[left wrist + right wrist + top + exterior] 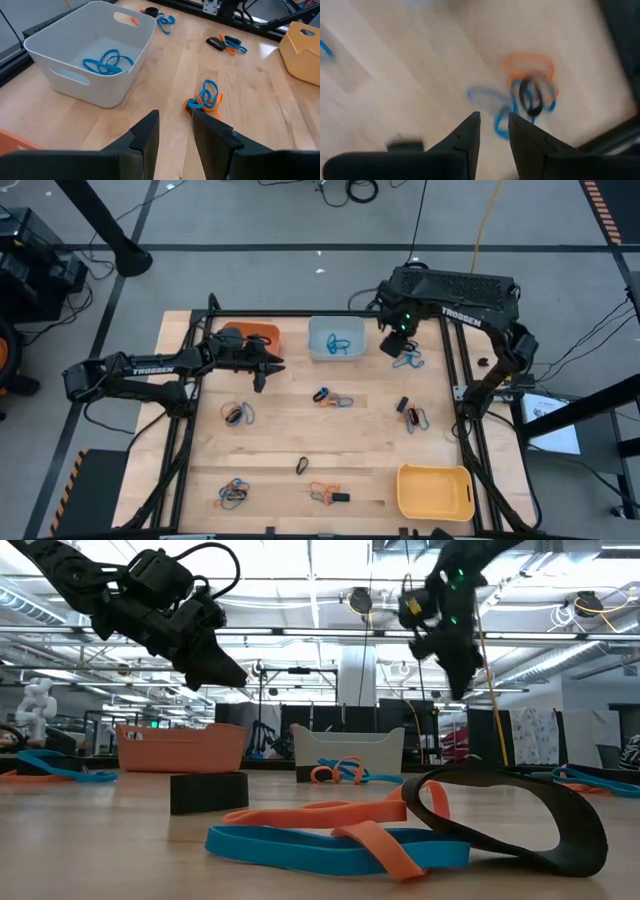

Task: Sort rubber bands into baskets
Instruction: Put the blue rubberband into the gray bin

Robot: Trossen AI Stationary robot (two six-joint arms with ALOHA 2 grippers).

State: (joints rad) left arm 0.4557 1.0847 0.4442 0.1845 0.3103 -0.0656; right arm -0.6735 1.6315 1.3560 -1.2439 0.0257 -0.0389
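Note:
Rubber bands lie in small orange, blue and black clusters on the wooden table [300, 430]. My right gripper [400, 348] hangs open, pointing down, above one cluster [530, 95] near the table's far right, touching nothing. The pale blue-grey basket [335, 338] stands at the far edge with blue bands [107, 62] on its floor. The orange basket [258, 335] stands to its left. The yellow basket [435, 490] stands at the near right. My left gripper [268, 370] waits open in the air beside the orange basket, nothing between its fingers [147, 132].
Other clusters lie mid-table [333, 397], at the left [238, 413], at the right [412, 413] and near the front edge [233, 495], [325, 495]. A lone black band [302, 465] lies between them. Black frame rails [450, 380] run along the table's sides.

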